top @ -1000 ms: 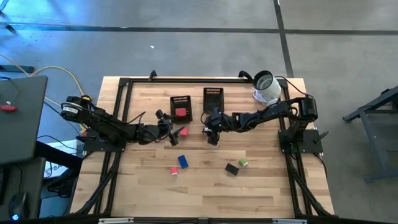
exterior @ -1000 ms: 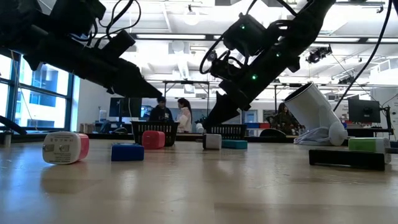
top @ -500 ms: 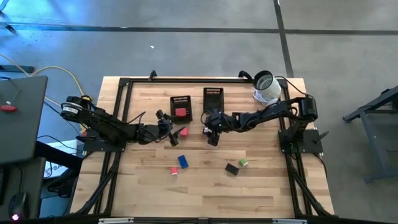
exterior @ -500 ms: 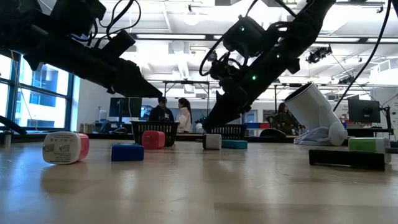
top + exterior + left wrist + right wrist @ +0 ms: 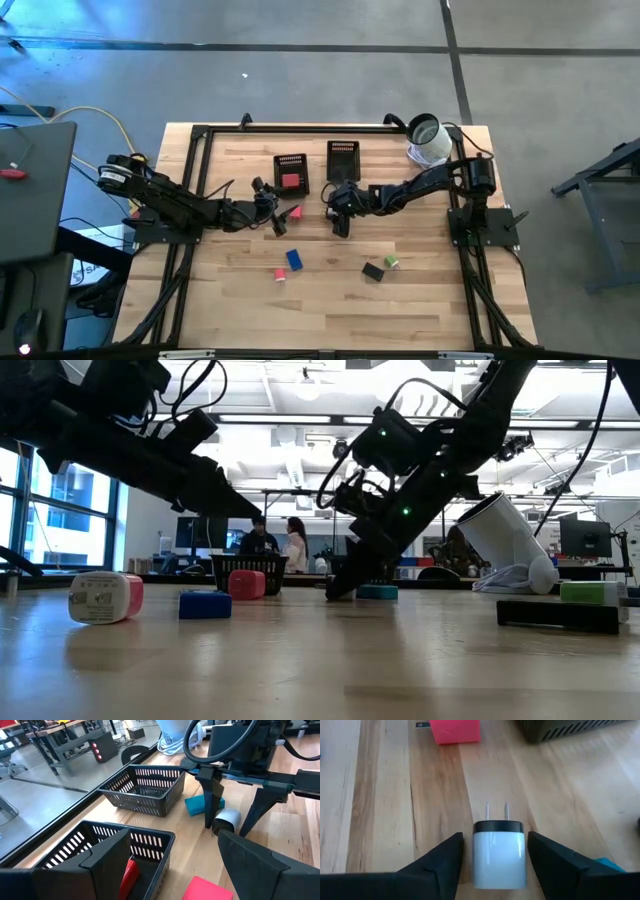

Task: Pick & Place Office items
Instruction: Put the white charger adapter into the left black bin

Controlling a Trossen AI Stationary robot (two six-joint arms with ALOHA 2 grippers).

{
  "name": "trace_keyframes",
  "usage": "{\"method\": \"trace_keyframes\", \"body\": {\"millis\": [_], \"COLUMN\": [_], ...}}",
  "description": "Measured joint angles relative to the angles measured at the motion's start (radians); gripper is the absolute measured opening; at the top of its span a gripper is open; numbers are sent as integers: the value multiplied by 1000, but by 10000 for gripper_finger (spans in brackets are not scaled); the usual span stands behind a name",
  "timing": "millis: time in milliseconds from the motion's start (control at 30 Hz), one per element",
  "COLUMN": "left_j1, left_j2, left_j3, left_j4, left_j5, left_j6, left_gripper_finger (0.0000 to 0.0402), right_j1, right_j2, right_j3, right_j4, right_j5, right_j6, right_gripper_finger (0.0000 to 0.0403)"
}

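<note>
Left gripper point(image 5: 277, 213) hovers well above the surface point(image 5: 330, 300) with fingers spread, nothing between them; a pink block point(image 5: 295, 213) lies just beside its tip. The left tray point(image 5: 291, 172) holds a red block point(image 5: 290, 181), partly hidden behind the gripper's finger in the left wrist view. Nearer the front edge: small red piece point(image 5: 280, 274), blue block point(image 5: 294, 259), black block point(image 5: 373, 271), green piece point(image 5: 391, 262). Right gripper point(image 5: 492, 852) is down at the surface in front of the second tray point(image 5: 342, 157), fingers point(image 5: 442, 857) spread either side of a white plug adapter point(image 5: 499, 857) with prongs pointing away; small gaps on both sides, not pinching. Adapter is hidden under the gripper from above. Teal block point(image 5: 202, 804) sits just beside it, half hidden behind the right arm.
</note>
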Motion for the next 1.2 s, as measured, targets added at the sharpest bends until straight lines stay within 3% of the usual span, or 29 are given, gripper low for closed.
{"method": "trace_keyframes", "body": {"millis": [233, 600, 833, 1200], "left_j1": [0, 0, 0, 20], "left_j2": [0, 0, 0, 44], "left_j3": [0, 0, 0, 0], "left_j4": [0, 0, 0, 2], "left_j5": [0, 0, 2, 112], "left_j6": [0, -3, -10, -97], "left_gripper_finger": [293, 293, 293, 293], "right_j1": [-5, -11, -11, -12], "right_j2": [0, 0, 0, 1], "right_j3": [1, 1, 1, 0], "right_j4": [-7, -7, -6, 136], "right_j5": [-29, -42, -46, -101], "right_j6": [-5, -4, -4, 5], "right_gripper_finger": [115, 130, 117, 117]}}
